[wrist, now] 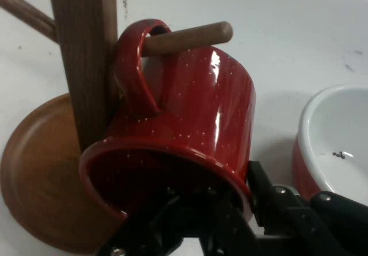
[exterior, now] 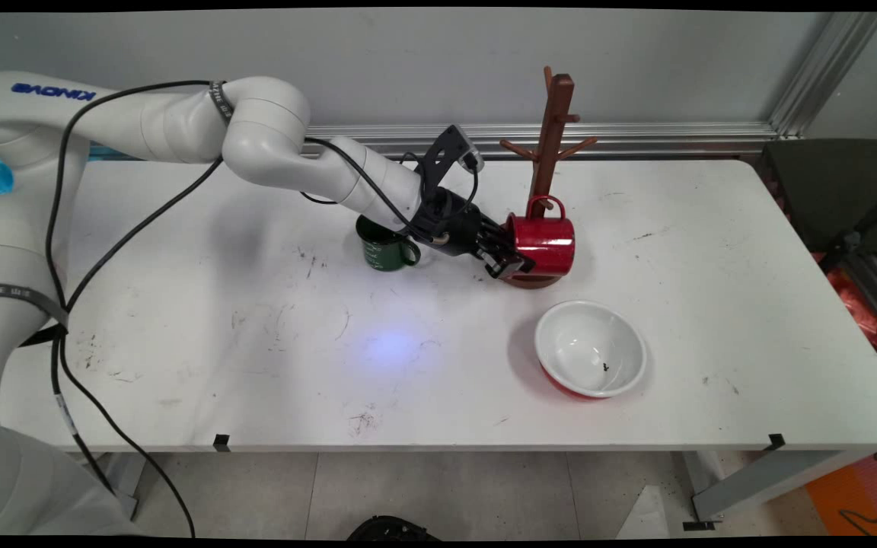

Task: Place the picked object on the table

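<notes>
A red mug [exterior: 545, 242] lies on its side against the brown wooden mug tree [exterior: 553, 129], low down by the tree's round base [exterior: 534, 282]. In the hand view its handle is looped over a peg [wrist: 190, 37] next to the pole [wrist: 83, 54], and its mouth faces the camera. My gripper [exterior: 511, 262] is at the red mug's [wrist: 195, 106] rim. One finger is inside the mouth and the other finger [wrist: 261, 190] is outside on the wall, so my gripper [wrist: 230, 195] is shut on the rim.
A dark green mug [exterior: 385, 247] stands upright just behind the forearm, left of the tree. A bowl [exterior: 591, 348], white inside and red outside, sits in front of the tree and shows at the hand view's right edge [wrist: 333, 146]. The wall runs behind the table.
</notes>
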Tool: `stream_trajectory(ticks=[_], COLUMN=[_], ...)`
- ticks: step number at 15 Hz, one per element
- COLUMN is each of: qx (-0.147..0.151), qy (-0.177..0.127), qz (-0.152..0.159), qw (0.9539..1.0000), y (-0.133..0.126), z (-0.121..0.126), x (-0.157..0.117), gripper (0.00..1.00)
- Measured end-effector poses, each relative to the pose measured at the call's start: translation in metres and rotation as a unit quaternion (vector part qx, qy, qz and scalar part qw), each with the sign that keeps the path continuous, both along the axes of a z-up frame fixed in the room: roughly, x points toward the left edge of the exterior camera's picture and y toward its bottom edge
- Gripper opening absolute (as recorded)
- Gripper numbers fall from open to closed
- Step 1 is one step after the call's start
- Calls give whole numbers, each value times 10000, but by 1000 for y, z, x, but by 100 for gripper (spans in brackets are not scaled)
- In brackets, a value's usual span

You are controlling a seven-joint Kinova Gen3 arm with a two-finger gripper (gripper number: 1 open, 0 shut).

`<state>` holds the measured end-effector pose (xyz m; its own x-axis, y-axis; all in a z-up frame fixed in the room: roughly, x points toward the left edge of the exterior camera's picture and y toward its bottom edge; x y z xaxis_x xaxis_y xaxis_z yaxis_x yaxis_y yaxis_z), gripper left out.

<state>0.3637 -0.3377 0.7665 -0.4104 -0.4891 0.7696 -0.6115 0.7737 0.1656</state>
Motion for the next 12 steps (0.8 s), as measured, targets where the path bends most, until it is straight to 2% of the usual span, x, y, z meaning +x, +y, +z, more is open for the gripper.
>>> stream_trajectory(ticks=[12], qx=[82], qy=[-15], qz=[-138], qw=[9999], y=[19], z=[37], x=[-2], gripper=[0])
